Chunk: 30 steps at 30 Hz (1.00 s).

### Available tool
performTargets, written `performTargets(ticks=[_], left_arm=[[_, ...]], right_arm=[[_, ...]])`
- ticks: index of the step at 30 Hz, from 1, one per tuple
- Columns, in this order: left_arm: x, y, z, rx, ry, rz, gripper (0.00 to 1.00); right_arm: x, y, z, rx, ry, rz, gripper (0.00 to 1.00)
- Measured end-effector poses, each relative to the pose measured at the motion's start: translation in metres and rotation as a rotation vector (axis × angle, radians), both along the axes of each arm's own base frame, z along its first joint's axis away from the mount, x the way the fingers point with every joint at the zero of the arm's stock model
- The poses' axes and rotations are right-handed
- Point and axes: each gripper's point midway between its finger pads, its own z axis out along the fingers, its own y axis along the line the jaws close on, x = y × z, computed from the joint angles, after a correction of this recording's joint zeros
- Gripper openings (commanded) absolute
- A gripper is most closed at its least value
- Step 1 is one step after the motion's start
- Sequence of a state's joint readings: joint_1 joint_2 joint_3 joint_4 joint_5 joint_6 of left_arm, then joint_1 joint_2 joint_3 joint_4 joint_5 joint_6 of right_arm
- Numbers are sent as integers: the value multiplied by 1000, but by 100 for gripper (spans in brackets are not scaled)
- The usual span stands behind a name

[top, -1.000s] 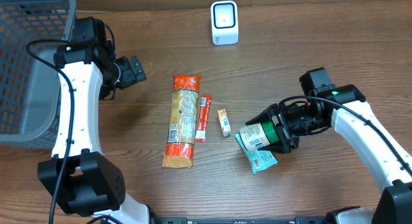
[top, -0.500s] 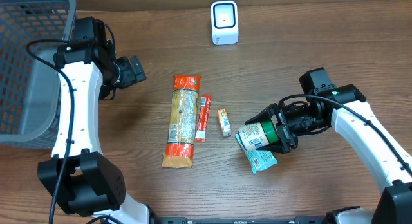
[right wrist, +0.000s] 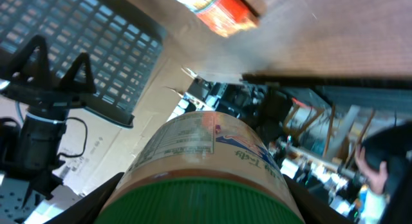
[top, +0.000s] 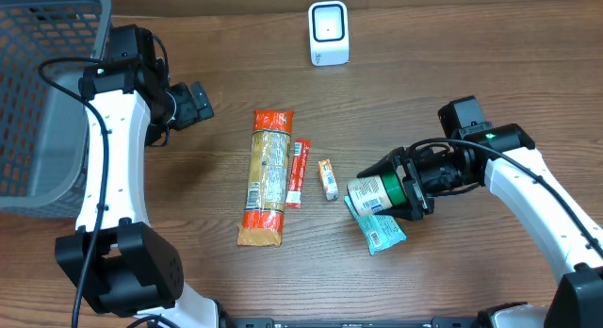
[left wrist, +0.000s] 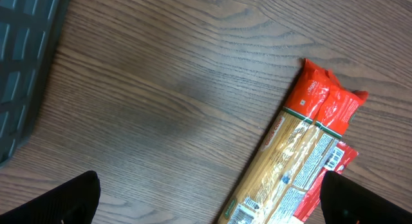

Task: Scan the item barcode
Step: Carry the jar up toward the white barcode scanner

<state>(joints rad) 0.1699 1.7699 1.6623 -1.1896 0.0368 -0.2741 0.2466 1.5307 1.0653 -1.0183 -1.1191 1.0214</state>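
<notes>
Edging up and left over the last second, the green-lidded, paper-labelled cylindrical jar (top: 370,191) now sits a little closer to the small white box scanner (top: 329,33), though well short of it and to its right. It partly covers a crumpled teal packet (top: 381,234). The carry looks just begun and the scan is not yet done. Right gripper (top: 396,187): jaws part-spread, clamped on the jar's lid end. Left gripper (top: 200,102), left of the scanner: jaws fully spread, holding nothing

Overhead looks down; left wrist, close, shares the pasta pack (top: 267,177) (left wrist: 290,163).
</notes>
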Motion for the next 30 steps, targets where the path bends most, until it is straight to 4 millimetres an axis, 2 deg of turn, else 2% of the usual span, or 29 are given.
performTargets(ticks=[4,8,13,17,21,23,26,30], left_arm=[[0,0,0,0,0,0,100],[0,0,0,0,0,0,100],[0,0,0,0,0,0,100],[0,0,0,0,0,0,100],[0,0,0,0,0,0,100],[0,0,0,0,0,0,100],[0,0,0,0,0,0,100],[0,0,0,0,0,0,100]], right_arm=[[10,-2,-8,-47,-66,-10,4],[21,-16,-31,-201,-121,-40,4],[38,-51,-66,-497,-194,-94,4],[53,-91,-87,-763,-260,-142,4],[65,-126,-95,-970,-343,-149,4],[74,-137,-94,-1031,-420,-115,4],[84,-144,-92,-1077,-509,-61,4],[85,-147,-92,-1097,-559,2,4]])
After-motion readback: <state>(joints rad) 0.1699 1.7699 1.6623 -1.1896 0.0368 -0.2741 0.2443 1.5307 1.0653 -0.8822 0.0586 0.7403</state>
